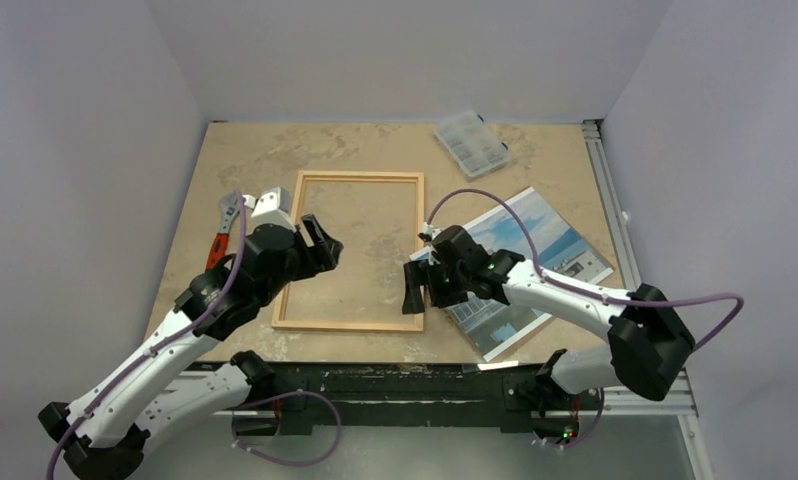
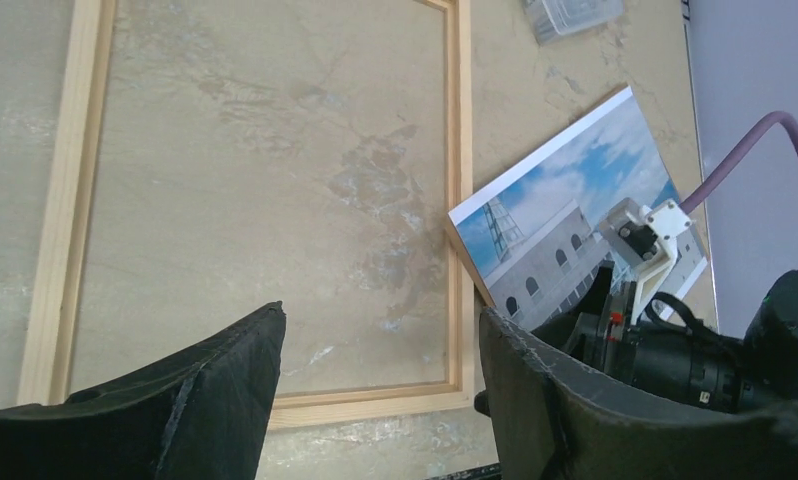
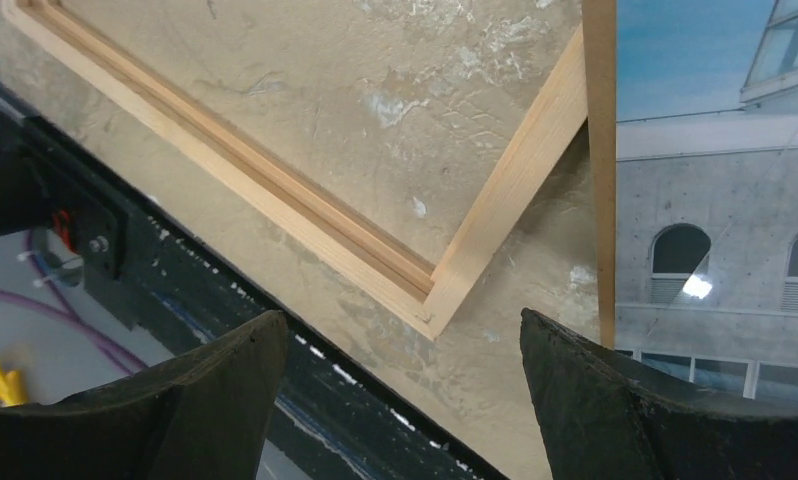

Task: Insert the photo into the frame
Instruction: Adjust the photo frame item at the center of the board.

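Nearest, from 6 o'clock: left arm (image 1: 165, 345) and right arm (image 1: 575, 292) reaching in, left hand (image 2: 380, 312) and right hand (image 3: 403, 318) both spread, gripping nothing.

Left hand over the frame's (image 1: 360, 177) 9 o'clock side; right hand above its 5 o'clock corner. Frame flat mid-counter, unfilled. Photo (image 1: 560, 245) face up at 3 o'clock of it, skewed, one corner at the rail, partly under the right arm. Likely trouble: could crease or slip if pinched by one edge; could catch the rail and shove the unheld frame. Mottled tan counter (image 1: 265, 150), pale walls on three sides; clear parts box (image 1: 472, 143) at 1 o'clock, red-handled tool (image 1: 222, 235) at 9.
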`<state>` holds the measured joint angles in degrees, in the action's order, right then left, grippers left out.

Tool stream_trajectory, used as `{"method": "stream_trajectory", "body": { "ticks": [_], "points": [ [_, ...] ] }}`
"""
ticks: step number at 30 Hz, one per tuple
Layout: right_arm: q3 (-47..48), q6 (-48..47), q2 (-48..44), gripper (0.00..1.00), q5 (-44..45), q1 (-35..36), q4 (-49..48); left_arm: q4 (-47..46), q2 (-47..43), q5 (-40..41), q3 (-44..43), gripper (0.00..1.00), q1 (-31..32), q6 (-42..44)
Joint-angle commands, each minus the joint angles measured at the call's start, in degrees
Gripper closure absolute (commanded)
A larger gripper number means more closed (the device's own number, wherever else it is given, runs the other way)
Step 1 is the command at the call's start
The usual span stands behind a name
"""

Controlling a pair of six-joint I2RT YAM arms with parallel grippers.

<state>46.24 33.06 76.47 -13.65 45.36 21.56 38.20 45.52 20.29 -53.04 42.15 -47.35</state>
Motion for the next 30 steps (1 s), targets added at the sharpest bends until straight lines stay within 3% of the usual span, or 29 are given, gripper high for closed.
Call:
{"method": "stream_trajectory", "body": {
  "ticks": [1, 18, 21, 30],
  "points": [
    [4.5, 1.6, 2.7, 0.16, 9.8, 4.3, -0.1, 2.7, -2.9, 3.1, 0.6, 0.31, -1.0, 0.9],
    [4.5, 6.0, 12.8, 0.13, 24.5, 6.9, -7.5, 0.9, -2.2, 1.7, 1.9, 0.29, -1.4, 1.0],
    [5.8, 6.7, 14.5, 0.12, 28.2, 6.8, -8.0, 0.5, -2.2, 1.3, 2.4, 0.24, -1.4, 1.0],
    [13.2, 6.7, 19.7, 0.1, 36.3, 6.1, -7.5, 0.5, -2.5, 1.3, 2.7, 0.22, -1.5, 1.4]
  ]
}}
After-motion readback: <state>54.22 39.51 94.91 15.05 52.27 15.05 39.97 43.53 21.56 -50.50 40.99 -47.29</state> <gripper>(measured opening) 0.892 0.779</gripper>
